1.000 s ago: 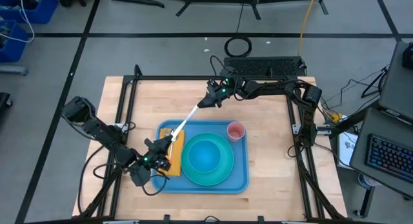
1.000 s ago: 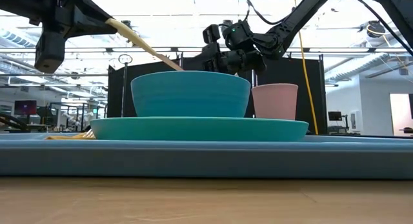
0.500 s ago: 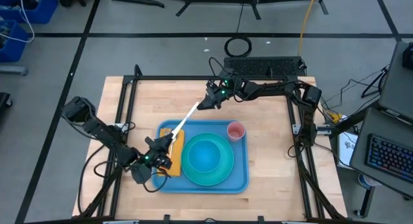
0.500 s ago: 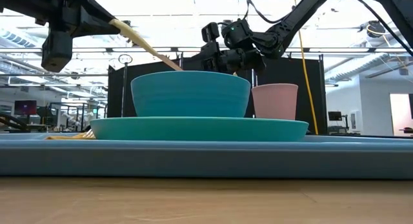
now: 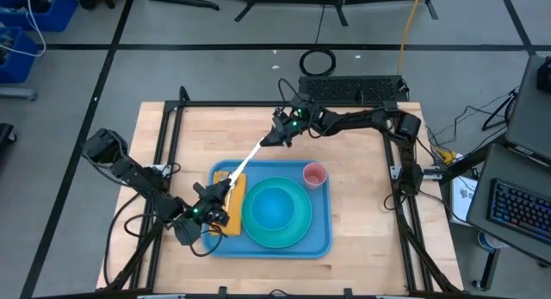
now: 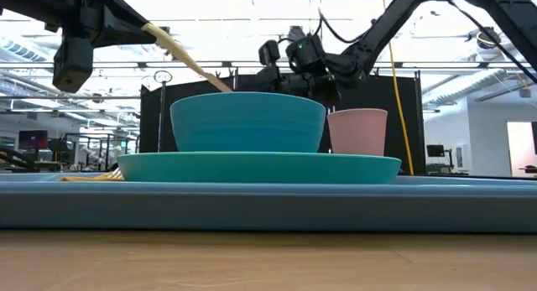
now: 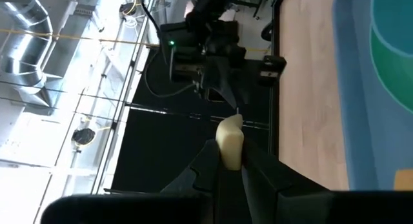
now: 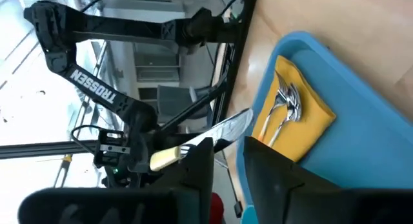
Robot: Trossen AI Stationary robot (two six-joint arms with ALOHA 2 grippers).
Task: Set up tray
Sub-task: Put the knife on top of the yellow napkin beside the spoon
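A table knife (image 5: 254, 154) with a cream handle and a metal blade hangs in the air over the far left corner of the light-blue tray (image 5: 320, 236). My left gripper (image 5: 222, 192) is shut on its handle. My right gripper (image 5: 278, 136) is open at the blade's tip (image 8: 244, 118), which shows just past its fingertips; I see no touch. On the tray, a teal bowl (image 5: 275, 206) stands in a teal plate (image 6: 252, 167), with a pink cup (image 5: 315, 174) beside them. A yellow napkin (image 8: 304, 109) on the tray carries a fork and a spoon (image 8: 284, 101). My left gripper pinches the knife's cream handle (image 7: 229, 141) between its two fingers. It comes from the table's near left, and the fingers lie along the knife. The knife is lifted clear and slants in the low view, with the blade (image 6: 205, 75) reaching toward my right gripper.
The bowl, plate and cup fill the middle and right of the tray. Bare wood (image 5: 362, 161) lies along the table's far side and to the right. A black metal frame (image 5: 258, 103) borders the table.
My right gripper has dipped a little at the blade's tip, and its arm's elbow has shifted toward the table's left. The knife and my left gripper have stayed in place.
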